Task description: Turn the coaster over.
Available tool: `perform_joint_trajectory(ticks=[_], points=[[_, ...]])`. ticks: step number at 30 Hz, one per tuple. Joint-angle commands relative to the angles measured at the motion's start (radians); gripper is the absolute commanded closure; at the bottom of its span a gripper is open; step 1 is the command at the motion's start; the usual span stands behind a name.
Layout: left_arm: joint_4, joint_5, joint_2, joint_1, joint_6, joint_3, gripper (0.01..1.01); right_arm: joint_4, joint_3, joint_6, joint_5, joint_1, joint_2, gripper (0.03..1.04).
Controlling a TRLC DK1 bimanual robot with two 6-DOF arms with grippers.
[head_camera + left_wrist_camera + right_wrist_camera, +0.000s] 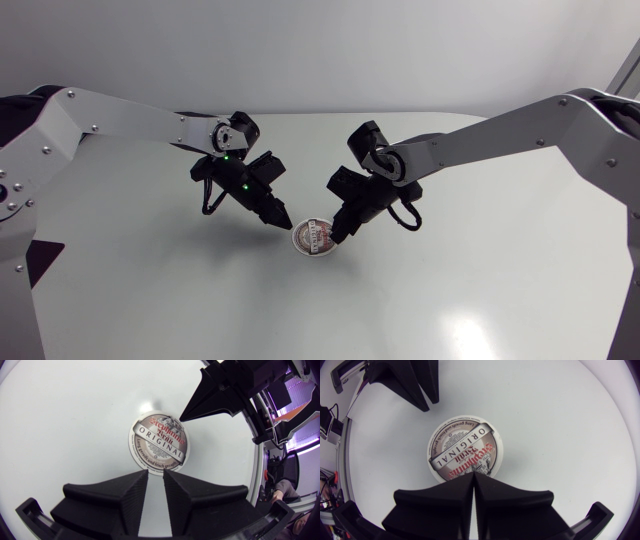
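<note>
The round coaster [312,237] lies flat on the white table with its printed face up. It also shows ahead of the fingers in the left wrist view [159,444] and the right wrist view [465,452]. My left gripper [283,219] points down at the coaster's left rim; its fingers [135,491] stand a narrow gap apart with nothing between them, so it is open. My right gripper [338,236] is shut and holds nothing, its joined tips [473,476] at the coaster's opposite rim. The two grippers face each other across the coaster.
The white table [460,280] spreads on all sides of the coaster. Both arms come in low from the sides and meet near the middle.
</note>
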Motion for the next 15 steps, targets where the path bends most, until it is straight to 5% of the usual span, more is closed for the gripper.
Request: perform_joint_trajectory(ticks=[1,9,15], points=[[-0.016,0.006,0.036,-0.002,0.021,0.01,0.689,-0.021,0.024,-0.011,0.001,0.012,0.028,1.02],[-0.034,-0.007,0.082,0.012,0.013,0.023,0.469,-0.018,0.038,-0.014,0.003,0.009,0.113,1.02],[-0.071,-0.008,0.125,0.021,-0.001,0.053,0.403,-0.015,0.031,-0.017,0.001,0.002,0.124,1.02]])
